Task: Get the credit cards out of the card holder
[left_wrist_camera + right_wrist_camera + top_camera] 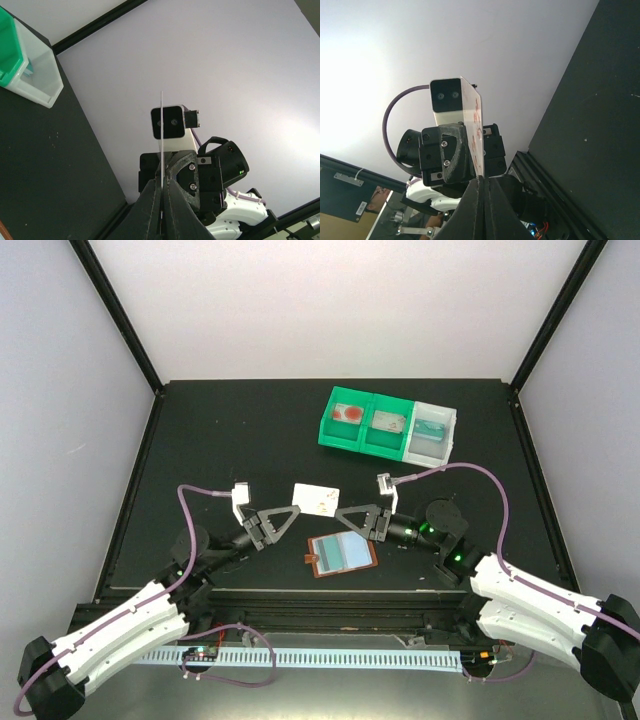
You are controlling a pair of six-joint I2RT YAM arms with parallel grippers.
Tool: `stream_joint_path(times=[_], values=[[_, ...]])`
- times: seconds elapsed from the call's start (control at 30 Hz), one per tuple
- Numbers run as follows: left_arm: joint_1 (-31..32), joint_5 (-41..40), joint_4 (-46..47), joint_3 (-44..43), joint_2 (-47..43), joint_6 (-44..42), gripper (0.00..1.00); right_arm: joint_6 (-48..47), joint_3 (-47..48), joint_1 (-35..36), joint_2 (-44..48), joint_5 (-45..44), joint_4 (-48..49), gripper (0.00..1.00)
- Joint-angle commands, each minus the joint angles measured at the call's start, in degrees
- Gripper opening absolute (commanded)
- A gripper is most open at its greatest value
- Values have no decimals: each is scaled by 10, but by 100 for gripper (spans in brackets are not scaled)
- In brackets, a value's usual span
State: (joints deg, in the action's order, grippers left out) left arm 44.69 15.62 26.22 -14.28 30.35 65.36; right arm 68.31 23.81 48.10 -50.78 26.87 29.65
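A pinkish-white credit card point(316, 498) is held in the air between both grippers. My left gripper point(296, 510) is shut on its left edge and my right gripper point(342, 512) is shut on its right edge. In the left wrist view the card point(162, 125) shows edge-on, rising out of the shut gripper point(162, 187). In the right wrist view the card point(473, 125) shows red marks above the shut gripper point(484, 181). The reddish-brown card holder point(341, 554) lies open on the table just below the grippers, with a pale blue card point(342, 551) in its pocket.
A green bin point(365, 422) with two compartments and a white bin point(432, 432) stand at the back right, each holding small items. The white bin also shows in the left wrist view point(37, 80). The black table point(230, 440) is walled on three sides.
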Motion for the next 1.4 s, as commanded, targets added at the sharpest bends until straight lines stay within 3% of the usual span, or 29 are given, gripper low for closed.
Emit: stream_joint_path(times=[0.0, 0.2, 0.3, 0.37, 0.47, 0.57, 0.77, 0.87, 0.93, 1.1, 1.23, 1.37], values=[[3, -8, 17, 7, -11, 2, 2, -3, 5, 4, 2, -9, 14, 1], [3, -4, 16, 8, -21, 7, 2, -4, 7, 4, 0, -11, 12, 1], [3, -7, 16, 12, -22, 15, 2, -2, 13, 4, -13, 5, 26, 13], [3, -3, 28, 17, -19, 21, 2, 2, 15, 4, -20, 12, 34, 17], [3, 5, 39, 18, -12, 25, 2, 3, 14, 5, -22, 8, 38, 15], [3, 9, 43, 19, -8, 27, 1, 0, 13, 5, -21, 6, 38, 3], [3, 11, 42, 22, -8, 32, 2, -6, 8, 5, -15, 4, 38, 1], [3, 15, 33, 21, -8, 30, 19, -16, 8, 5, -5, -7, 19, 1], [3, 11, 22, 23, -13, 28, 37, -26, 10, 6, 2, -18, -5, 1], [3, 8, -12, 22, -27, 14, 72, -36, 12, 6, 8, -33, -37, 1], [4, 0, -73, 6, -37, -17, 95, -37, 27, 5, 12, -42, -67, 1], [3, -16, -157, -15, -53, -54, 99, -75, 56, -1, 20, -72, -145, 1]])
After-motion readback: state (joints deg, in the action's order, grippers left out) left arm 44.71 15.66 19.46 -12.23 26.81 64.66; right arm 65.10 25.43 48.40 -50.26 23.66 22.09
